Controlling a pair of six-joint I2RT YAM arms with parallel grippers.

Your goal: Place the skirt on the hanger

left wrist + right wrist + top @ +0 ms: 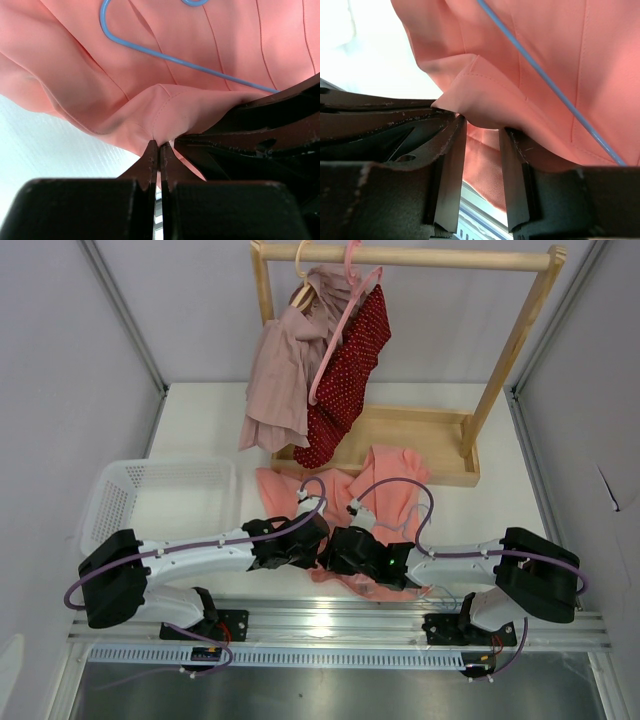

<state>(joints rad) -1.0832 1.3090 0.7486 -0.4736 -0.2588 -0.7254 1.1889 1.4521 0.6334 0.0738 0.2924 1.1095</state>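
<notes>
The salmon-pink skirt (385,488) lies crumpled on the table in front of the arms. In the left wrist view my left gripper (160,145) is shut on a fold of the skirt (165,107) at its edge. The thin light-blue hanger (150,50) lies on the fabric just beyond that fold. My right gripper (482,134) sits right beside the left one, jaws apart, the skirt's folded edge (485,90) draped over its fingertips. The hanger's wire (545,80) runs diagonally across the cloth above it. In the top view both grippers (325,543) meet at the skirt's near edge.
A wooden rack (470,430) stands at the back with a mauve-pink garment (285,370) and a dark red dotted garment (350,370) on a pink hanger (345,320). A white basket (150,495) sits at the left. A metal rail (330,625) runs along the near edge.
</notes>
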